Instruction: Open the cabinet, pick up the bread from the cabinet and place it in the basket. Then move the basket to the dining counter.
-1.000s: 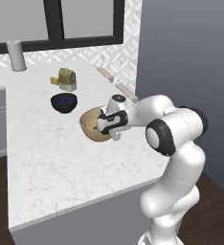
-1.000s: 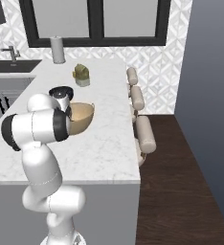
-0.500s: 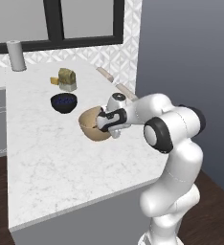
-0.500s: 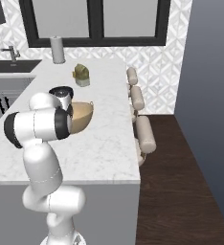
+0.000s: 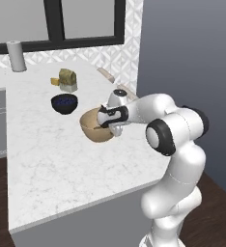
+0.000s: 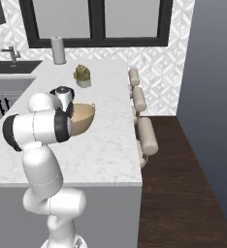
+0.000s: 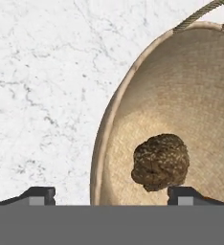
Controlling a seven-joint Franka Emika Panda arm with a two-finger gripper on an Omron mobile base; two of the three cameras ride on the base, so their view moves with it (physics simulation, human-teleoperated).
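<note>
The tan woven basket (image 5: pixel 92 127) (image 6: pixel 84 116) stands on the white marble dining counter (image 5: pixel 52 159) (image 6: pixel 110 140). The lumpy dark brown bread (image 7: pixel 160 161) lies inside the basket (image 7: pixel 181 95), near its wall. My gripper (image 7: pixel 111 195) is open and straddles the basket's rim, one fingertip (image 7: pixel 37 194) outside over the marble and the other inside beside the bread. Neither fingertip touches the rim. From the left base view, my gripper (image 5: pixel 113 129) hangs at the basket's right edge. The cabinet is out of view.
A black bowl (image 5: pixel 64 103) sits just behind the basket, with a beige holder (image 5: pixel 66 80) (image 6: pixel 82 75) and a paper towel roll (image 5: pixel 17 56) farther back. Padded stools (image 6: pixel 145 134) line the counter's right edge. A sink (image 6: pixel 11 66) lies at the far left.
My gripper's fingers have spread apart and let go of the basket's rim. The basket and the bread stay where they were, and the arm has risen a little.
</note>
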